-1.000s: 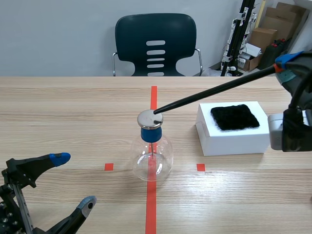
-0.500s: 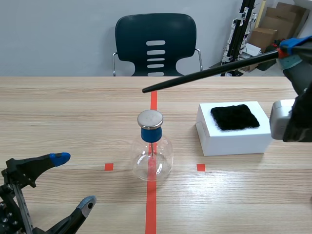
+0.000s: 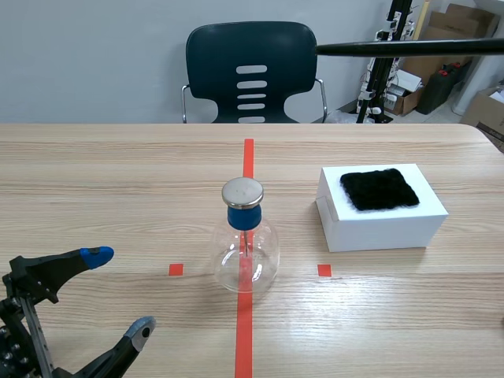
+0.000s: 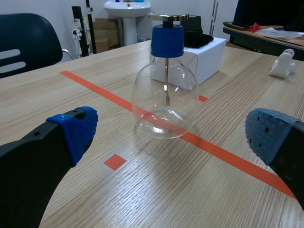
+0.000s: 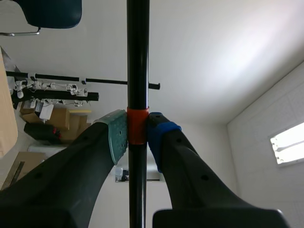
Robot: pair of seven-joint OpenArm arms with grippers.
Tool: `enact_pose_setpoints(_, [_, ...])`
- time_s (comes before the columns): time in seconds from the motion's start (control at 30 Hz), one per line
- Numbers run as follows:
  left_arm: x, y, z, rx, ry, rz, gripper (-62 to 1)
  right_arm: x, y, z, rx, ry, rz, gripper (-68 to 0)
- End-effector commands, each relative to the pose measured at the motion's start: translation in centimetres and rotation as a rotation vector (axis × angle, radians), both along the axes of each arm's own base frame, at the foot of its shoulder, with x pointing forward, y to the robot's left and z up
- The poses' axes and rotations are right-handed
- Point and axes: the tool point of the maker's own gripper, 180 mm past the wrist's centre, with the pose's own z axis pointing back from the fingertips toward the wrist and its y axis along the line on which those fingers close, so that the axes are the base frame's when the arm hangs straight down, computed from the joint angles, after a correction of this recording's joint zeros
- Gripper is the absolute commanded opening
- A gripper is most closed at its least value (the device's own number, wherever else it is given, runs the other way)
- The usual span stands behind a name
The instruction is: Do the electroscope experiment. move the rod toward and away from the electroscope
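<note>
One rod and one electroscope, is that the count?

One of each, yes, plus one white box point(image 3: 382, 216) with one black cloth point(image 3: 379, 189) on its top, and one dark chair point(image 3: 251, 71) across the table.

Where is the rod point(image 5: 137, 71)?

It is pinched in the right gripper point(image 5: 137, 135). The two pads point(image 5: 118, 137) press on it from either side, and it runs straight on ahead, past the fingertips. In the scene view it lies nearly level, high above the table and well apart from the electroscope point(image 3: 246, 244).

What does the rod look like?

It is slim, black and smooth, with one orange band just where the pads clamp it.

And the electroscope?

It is a clear glass flask with a blue stopper, capped by one flat round metal disc. A thin metal stem hangs down from the stopper inside the glass. The flask stands upright on the long orange tape line.

Where is it from the left gripper point(image 3: 120, 291)?

It is ahead of it, in line with the gap between the fingers point(image 4: 76, 133) and clear of both. Those fingers are spread wide, with nothing between them. The box lies beyond the flask as seen from those fingertips.
</note>
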Motion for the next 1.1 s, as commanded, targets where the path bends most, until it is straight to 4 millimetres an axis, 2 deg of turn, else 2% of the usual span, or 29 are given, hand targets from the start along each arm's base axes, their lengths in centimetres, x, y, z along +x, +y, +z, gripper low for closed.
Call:
enact_pose_setpoints(0.0, [0.4,0.0,0.9,-0.023,-0.029,0.001,1.4,-0.7,0.1,0.6,0.021,-0.022,0.007,-67.4])
enact_pose_setpoints(0.2, [0.4,0.0,0.9,-0.022,-0.029,0.001,1.4,-3.2,-0.4,-0.3,0.053,0.008,-0.003,-67.4])
enact_pose_setpoints(0.4, [0.4,0.0,0.9,-0.022,-0.029,0.001,1.4,-4.8,-1.1,-1.0,0.089,0.029,-0.035,-67.4])
enact_pose_setpoints(0.73, [0.4,0.0,0.9,-0.022,-0.029,0.001,1.4,-6.2,-3.3,-3.7,0.094,0.102,-0.07,-67.3])
enact_pose_setpoints(1.07, [0.4,0.0,0.9,-0.022,-0.029,0.001,1.4,-6.3,-3.4,-4.0,0.105,0.118,-0.075,-67.3])
